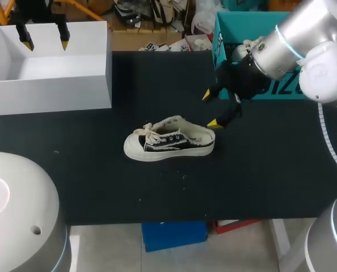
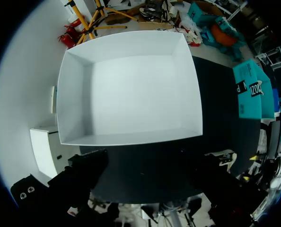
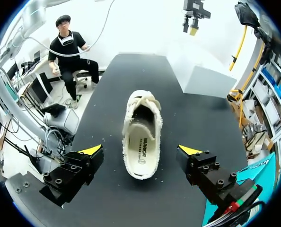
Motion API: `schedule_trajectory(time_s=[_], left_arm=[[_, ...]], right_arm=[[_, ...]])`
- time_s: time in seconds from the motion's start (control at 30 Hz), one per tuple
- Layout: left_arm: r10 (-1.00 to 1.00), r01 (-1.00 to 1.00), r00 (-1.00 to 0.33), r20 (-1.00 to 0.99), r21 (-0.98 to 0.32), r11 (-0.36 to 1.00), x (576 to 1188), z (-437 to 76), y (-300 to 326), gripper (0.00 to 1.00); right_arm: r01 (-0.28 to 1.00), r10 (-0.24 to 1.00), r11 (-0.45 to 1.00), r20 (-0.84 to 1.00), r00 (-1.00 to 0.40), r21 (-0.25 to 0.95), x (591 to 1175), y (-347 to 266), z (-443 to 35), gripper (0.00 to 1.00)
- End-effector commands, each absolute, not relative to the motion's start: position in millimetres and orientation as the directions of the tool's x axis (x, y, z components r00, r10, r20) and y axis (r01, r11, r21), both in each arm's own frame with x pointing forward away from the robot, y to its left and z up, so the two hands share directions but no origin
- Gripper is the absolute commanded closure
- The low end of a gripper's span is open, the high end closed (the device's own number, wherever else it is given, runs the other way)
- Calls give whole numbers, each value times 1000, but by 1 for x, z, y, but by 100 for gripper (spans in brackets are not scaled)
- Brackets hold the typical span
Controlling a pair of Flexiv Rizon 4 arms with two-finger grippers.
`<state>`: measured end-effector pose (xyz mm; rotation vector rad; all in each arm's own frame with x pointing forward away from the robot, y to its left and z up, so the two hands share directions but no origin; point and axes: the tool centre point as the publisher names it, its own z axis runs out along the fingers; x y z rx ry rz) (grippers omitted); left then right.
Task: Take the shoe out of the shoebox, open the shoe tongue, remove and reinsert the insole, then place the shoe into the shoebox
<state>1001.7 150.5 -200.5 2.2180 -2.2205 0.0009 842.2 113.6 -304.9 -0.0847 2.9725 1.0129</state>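
Right end effector (image 1: pixel 210 109), wide open and empty, hangs behind the sneaker (image 1: pixel 168 139) to grip its heel; left end effector (image 1: pixel 43 39) hovers open above the shoebox (image 1: pixel 49 93)

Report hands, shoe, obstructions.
Left hand open above white cardboard shoebox. Right hand open at heel of cream canvas shoe, no contact. Teal box beside right arm.

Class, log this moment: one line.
cream-and-black canvas shoe: on black table; white cardboard shoebox: empty; right gripper: open beside shoe; left gripper: open

Cream shoe (image 1: pixel 169 139) — black sides, white shoebox (image 1: pixel 49 93), black table (image 1: pixel 259 170)
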Motion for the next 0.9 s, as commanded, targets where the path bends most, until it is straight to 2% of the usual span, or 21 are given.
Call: schedule_trajectory(time_s=[0.03,0.9], left_arm=[[-1000,-1000,0,1,3,0,1001,-200,150,0],[-1000,-1000,0,1,3,0,1001,-200,150,0]], right_arm=[[-52,-31,754,-42,-999,655,841,114,-329,0],[25,-23,652,52,-998,758,852,114,-406,0]])
